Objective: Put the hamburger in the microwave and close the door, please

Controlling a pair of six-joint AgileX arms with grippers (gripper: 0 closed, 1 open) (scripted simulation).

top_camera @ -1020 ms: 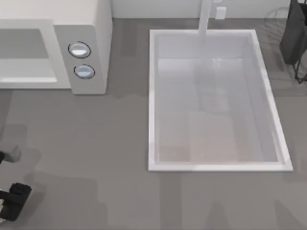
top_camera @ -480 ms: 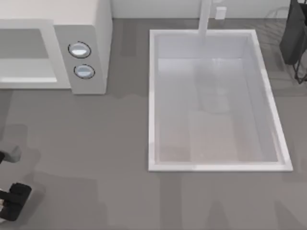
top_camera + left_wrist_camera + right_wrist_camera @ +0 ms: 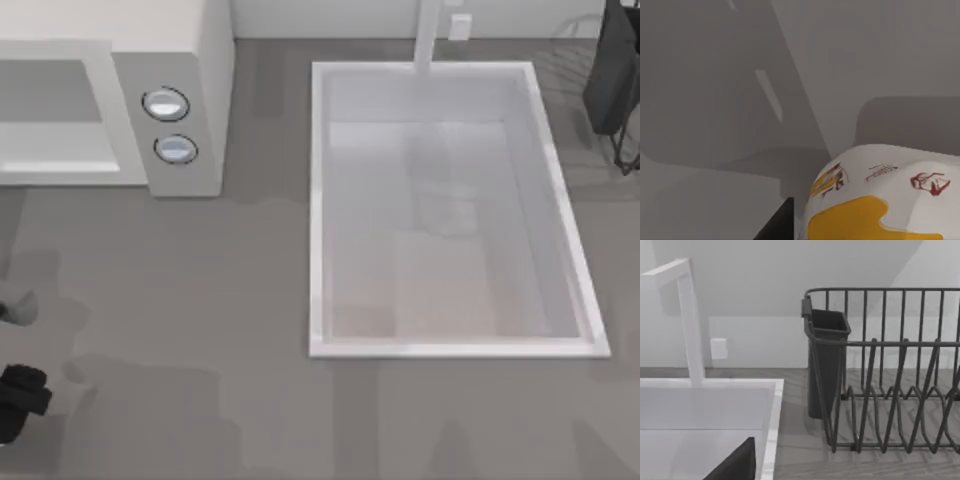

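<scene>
The microwave (image 3: 175, 60) stands at the table's back left, its wide cavity (image 3: 50, 105) open and two round knobs (image 3: 166, 104) on its panel. The hamburger (image 3: 20, 309), a small whitish lump, hangs at the table's far left edge in front of the microwave. Up close it is a white wrapper with a yellow patch (image 3: 880, 195). My left gripper (image 3: 790, 232) is shut on it, with one dark finger (image 3: 779, 225) beside the wrapper and the dark wrist (image 3: 20, 398) below. A flat grey panel (image 3: 715, 85) rises ahead; I cannot tell if it is the door. My right gripper (image 3: 735, 467) is in front of the sink, facing its right edge and the rack.
A large white sink basin (image 3: 318, 200) with a tap (image 3: 428, 35) takes up the middle and right of the table. A dark wire dish rack (image 3: 890, 390) with a cutlery cup (image 3: 825, 360) stands at the back right. Bare grey counter (image 3: 200, 330) lies between microwave and sink.
My left gripper has moved the hamburger a little to the left and towards the microwave, closer to the top view's left edge. Nothing else has moved.
</scene>
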